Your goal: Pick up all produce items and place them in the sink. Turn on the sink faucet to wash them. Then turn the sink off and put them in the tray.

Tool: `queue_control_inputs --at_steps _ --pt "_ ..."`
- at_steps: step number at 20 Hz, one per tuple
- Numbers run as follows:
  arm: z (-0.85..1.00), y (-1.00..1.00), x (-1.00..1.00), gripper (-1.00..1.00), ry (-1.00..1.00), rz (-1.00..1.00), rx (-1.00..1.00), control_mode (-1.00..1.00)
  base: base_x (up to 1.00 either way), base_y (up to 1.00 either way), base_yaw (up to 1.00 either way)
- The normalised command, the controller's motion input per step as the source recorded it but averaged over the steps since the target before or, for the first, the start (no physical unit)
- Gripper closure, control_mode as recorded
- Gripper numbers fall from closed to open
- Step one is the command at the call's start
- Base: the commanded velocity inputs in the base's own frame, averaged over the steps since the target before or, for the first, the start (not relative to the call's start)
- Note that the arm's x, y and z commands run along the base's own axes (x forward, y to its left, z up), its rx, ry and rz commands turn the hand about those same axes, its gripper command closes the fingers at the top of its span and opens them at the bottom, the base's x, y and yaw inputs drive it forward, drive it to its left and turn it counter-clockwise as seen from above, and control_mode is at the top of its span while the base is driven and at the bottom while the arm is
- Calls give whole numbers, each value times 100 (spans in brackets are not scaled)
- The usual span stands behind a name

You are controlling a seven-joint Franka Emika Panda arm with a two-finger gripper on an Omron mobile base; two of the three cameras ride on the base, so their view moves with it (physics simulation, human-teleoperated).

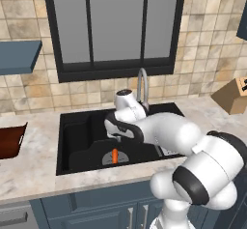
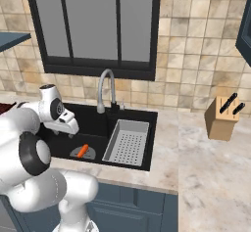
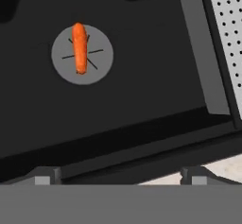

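The small orange carrot (image 1: 115, 155) (image 2: 83, 150) (image 3: 80, 48) lies on the round grey drain disc (image 3: 100, 53) at the bottom of the black sink (image 1: 77, 131) (image 2: 93, 121). My gripper (image 3: 120, 178) (image 2: 71, 134) hovers above the basin near its front wall, open, with nothing between its fingertips (image 3: 45, 176), well apart from the carrot. The silver gooseneck faucet (image 1: 142, 85) (image 2: 105, 89) rises behind the basin. At the far left, on the counter, sits the reddish-brown tray (image 1: 9, 141).
A light grey perforated drainer basket (image 2: 128, 142) (image 3: 227, 20) fills the sink's right part. A wooden knife block (image 1: 234, 95) (image 2: 223, 117) stands on the marble counter to the right. A dark window frame runs behind the faucet.
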Motion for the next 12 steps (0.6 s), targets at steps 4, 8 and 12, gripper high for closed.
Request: queue_control_inputs --at_steps 4,8,12 --pt "-31 1 21 -100 0 -11 0 -100 0 0 0" --pt "-35 1 19 -100 0 -11 0 -100 0 0 0" --pt "-34 8 15 -100 0 -11 0 -100 0 0 0"
